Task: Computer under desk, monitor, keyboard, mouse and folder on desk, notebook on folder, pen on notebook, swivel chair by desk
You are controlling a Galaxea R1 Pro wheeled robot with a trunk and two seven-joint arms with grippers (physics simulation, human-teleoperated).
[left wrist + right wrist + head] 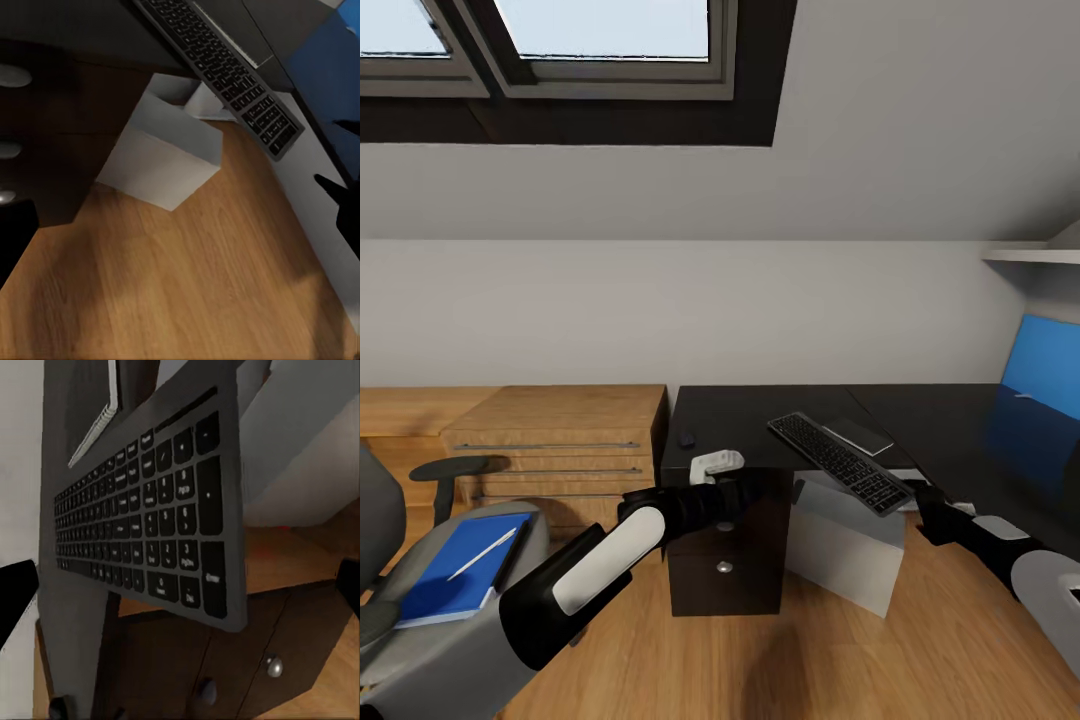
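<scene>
**Keyboard held tilted over the desk edge**

The keyboard (840, 462) hangs at a slant just ahead of the right gripper (920, 497), its near end off the front edge of the desk (760, 420) and its far end over the black top. The tilt suggests it is carried by one end and is not resting flat. The gripper's grasp point is hidden by the keyboard's edge in the head view, and in the right wrist view the keyboard (150, 525) lies between the two dark fingertips without any clear contact, so I cannot tell whether the jaws are clenched on it.

Below and beyond that gripper sits the computer (845, 545), on the floor beside the drawer unit (725, 560), partly under the desk as the task wants. A thin dark slab, likely the notebook lying flat, lies on the desk past the keyboard.

The left gripper (735, 492) hovers at the desk's front corner, above the drawers; its jaw state is not readable. The mouse (687, 438) rests on the desk just beyond it.

Behind the left arm, the swivel chair (470, 600) carries the folder (455, 570) with the pen (485, 553) on top.

Count: one keyboard, one mouse, one computer, one folder, one pen, one chair.
</scene>
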